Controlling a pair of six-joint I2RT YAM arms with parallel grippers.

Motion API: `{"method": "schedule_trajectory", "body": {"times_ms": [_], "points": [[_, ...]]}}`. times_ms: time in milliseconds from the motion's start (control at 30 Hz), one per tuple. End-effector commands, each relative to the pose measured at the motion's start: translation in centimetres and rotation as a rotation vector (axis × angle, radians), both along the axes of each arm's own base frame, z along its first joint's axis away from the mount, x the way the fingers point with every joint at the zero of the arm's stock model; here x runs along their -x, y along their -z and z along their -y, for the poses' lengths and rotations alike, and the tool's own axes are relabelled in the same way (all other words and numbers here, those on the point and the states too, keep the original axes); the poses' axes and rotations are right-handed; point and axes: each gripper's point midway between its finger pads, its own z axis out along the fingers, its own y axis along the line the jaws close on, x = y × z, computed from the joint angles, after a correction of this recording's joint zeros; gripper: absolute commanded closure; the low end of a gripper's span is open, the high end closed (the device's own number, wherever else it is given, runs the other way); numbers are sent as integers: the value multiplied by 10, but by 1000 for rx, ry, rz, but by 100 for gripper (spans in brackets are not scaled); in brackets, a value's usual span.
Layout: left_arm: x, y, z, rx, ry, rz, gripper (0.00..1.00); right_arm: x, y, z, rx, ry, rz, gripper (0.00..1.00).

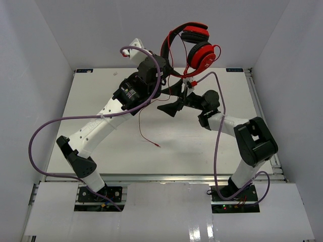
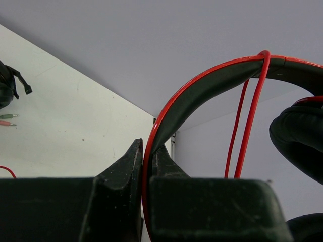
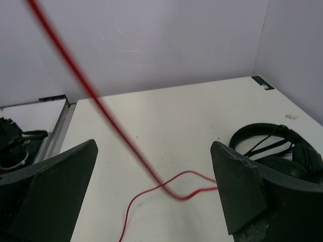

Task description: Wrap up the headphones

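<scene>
Red cable (image 3: pixel 117 122) slack, its free end trailing on the table (image 1: pixel 212 151). Right gripper (image 3: pixel 154 156) stands wide apart astride the cable, gripping nothing. Beyond it, the left gripper (image 2: pixel 148 151) is clamped on the headband (image 2: pixel 202 85), holding the headphones (image 1: pixel 199 50) aloft. Judged: winding in progress, two strands over the band. Next move calls for pinching the cable and carrying another loop round.

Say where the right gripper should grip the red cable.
Take the thin red cable by its straight slanting stretch below the red over-ear headphones, held aloft by the left gripper. The open right gripper seems to straddle it: probably close from either side, above the slack loops on the table.
</scene>
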Motion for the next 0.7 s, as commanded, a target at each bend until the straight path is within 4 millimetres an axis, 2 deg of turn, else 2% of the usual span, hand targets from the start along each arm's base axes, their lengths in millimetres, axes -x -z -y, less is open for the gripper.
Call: {"method": "schedule_trajectory", "body": {"times_ms": [0,133,167,200,267,300,333,433,500,533,600,667], "points": [[22,-59,-10,181,50,87,100,-13,-46,-8,-139,14,86,8],[24,-63,-7,197,68,88,100,-17,-31,-23,-138,-20,30,28],[24,-65,-7,197,69,90,100,-14,-26,-26,-140,-34,19,37],[25,-71,-9,203,70,101,100,-10,-19,-27,-152,-51,-9,61],[26,-79,-13,200,60,117,100,-1,-8,-25,-177,-81,-68,82],[27,-81,-17,187,49,123,100,5,-4,-20,-187,-88,-65,88],[27,-83,-21,179,38,129,100,13,-1,-17,-196,-105,-80,92],[27,-85,-38,120,-23,147,100,42,16,1,-166,-135,-90,92],[26,-82,-51,47,-78,158,100,57,20,15,-134,-131,-79,92],[24,-78,-60,-4,-113,162,100,58,17,22,-113,-116,-70,92],[20,-68,-77,-84,-168,161,100,58,27,39,-45,-70,-86,92],[12,-58,-103,-163,-226,158,100,61,38,52,77,-37,-155,92]]}}
